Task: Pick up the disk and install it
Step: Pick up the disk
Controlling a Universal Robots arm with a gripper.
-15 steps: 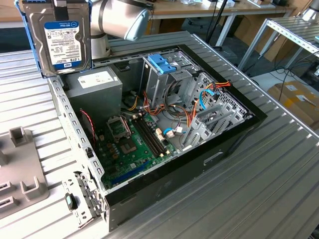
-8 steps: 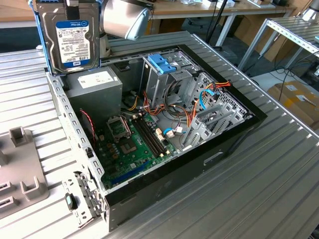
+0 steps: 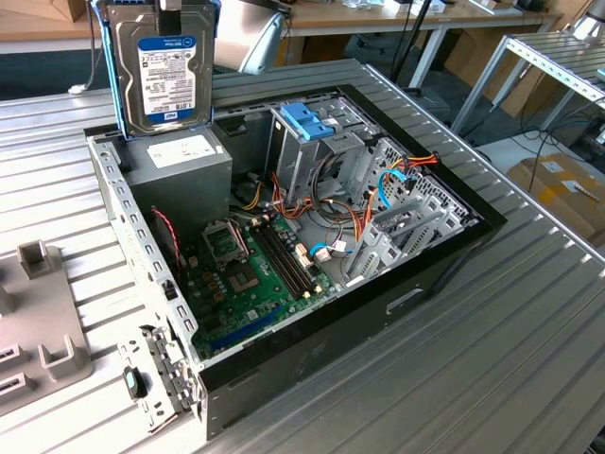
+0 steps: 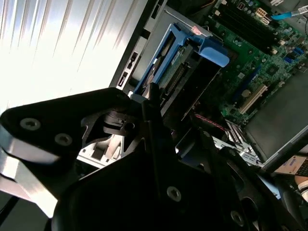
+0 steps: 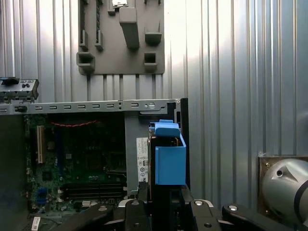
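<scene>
The disk (image 3: 165,71), a grey drive with a blue-and-white label in a bright blue carrier, hangs upright above the back left corner of the open computer case (image 3: 444,255). My gripper (image 3: 170,6) is shut on its top edge. In the first wrist view the disk (image 5: 169,161) is edge-on and sticks out from the gripper (image 5: 166,195) over the case wall. The second wrist view shows the disk (image 4: 185,60) reaching out past the dark gripper (image 4: 153,103) toward the motherboard (image 4: 260,67).
Directly under the disk sits a grey metal box (image 3: 180,161) with a white sticker. A drive cage with a bare blue bracket (image 3: 307,118) stands mid-case, with cables (image 3: 378,189) beside it. A grey fixture plate (image 3: 38,331) lies on the ribbed table at the exterior view's left.
</scene>
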